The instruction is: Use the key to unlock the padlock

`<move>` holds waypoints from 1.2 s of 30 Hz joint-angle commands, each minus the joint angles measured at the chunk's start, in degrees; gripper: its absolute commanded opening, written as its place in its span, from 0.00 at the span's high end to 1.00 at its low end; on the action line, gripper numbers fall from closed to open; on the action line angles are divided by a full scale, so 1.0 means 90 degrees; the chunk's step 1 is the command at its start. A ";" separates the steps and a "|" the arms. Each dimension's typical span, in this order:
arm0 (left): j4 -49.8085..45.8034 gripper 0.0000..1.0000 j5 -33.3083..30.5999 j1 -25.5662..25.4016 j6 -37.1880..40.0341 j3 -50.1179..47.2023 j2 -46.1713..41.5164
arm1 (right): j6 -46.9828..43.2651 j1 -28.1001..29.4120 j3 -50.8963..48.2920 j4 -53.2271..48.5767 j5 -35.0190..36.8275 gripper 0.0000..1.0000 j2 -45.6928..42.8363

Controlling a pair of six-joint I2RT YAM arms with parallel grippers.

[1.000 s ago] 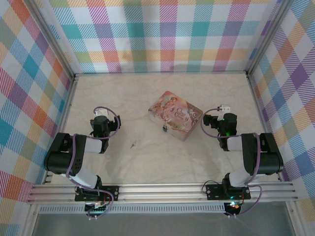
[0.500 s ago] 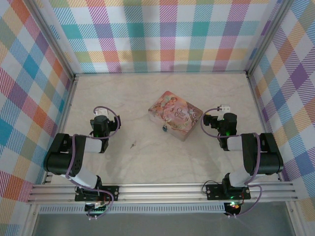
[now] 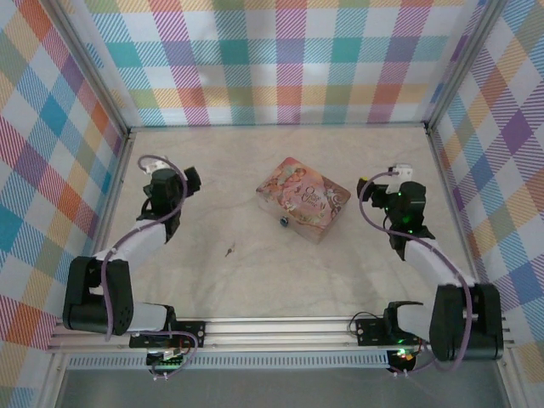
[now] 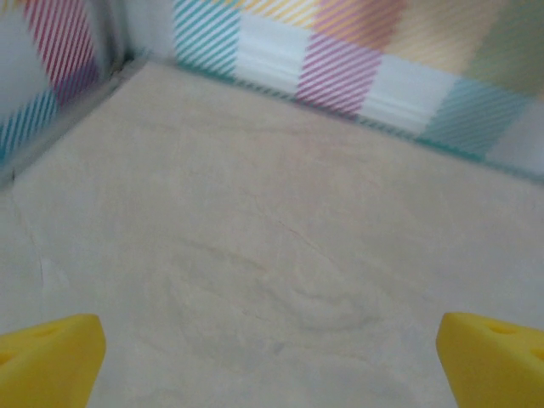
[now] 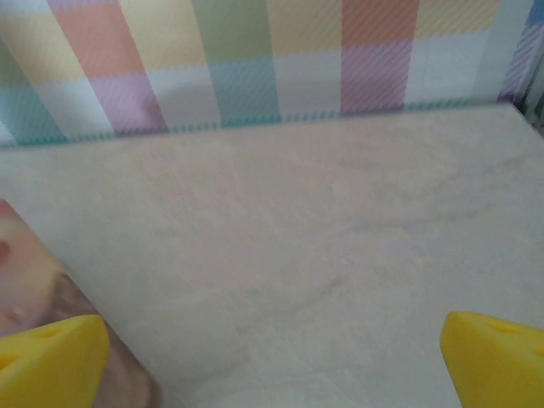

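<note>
Top external view suggests nothing is done yet: the key (image 3: 228, 250) lies loose on the table (image 3: 255, 285), apart from the padlock (image 3: 283, 223), which sits just beside the pink tin (image 3: 303, 198). The left gripper (image 4: 272, 365) and right gripper (image 5: 272, 361) are spread wide and empty, so grasping, inserting and turning all remain.

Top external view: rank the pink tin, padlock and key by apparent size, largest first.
1. pink tin, by far the largest.
2 and 3. padlock and key: both are specks, too small to rank with confidence. The padlock looks rounder, the key thinner.
</note>
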 commanded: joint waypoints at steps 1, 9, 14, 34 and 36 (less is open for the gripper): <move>-0.1334 0.00 0.0957 0.0619 -0.1909 0.0541 0.0069 | 0.1999 -0.0042 0.0625 -0.2086 0.0878 0.00 -0.0566; -0.2417 0.00 0.3090 0.0582 -0.2125 0.1622 0.0915 | 0.3467 -0.0130 0.0817 -0.3787 0.0325 0.00 -0.1209; -0.2440 0.01 0.4267 0.0350 -0.2392 0.2269 0.1978 | 0.3493 -0.0121 0.1104 -0.4541 -0.0865 0.00 -0.1260; -0.3269 0.06 0.5731 -0.1601 -0.1498 0.4938 0.4268 | 0.4067 0.0162 0.0534 -0.4451 -0.1805 0.00 -0.0628; -0.3347 0.06 0.5769 -0.1711 -0.1412 0.4965 0.4255 | 0.4085 0.0173 0.0539 -0.4382 -0.1859 0.00 -0.0531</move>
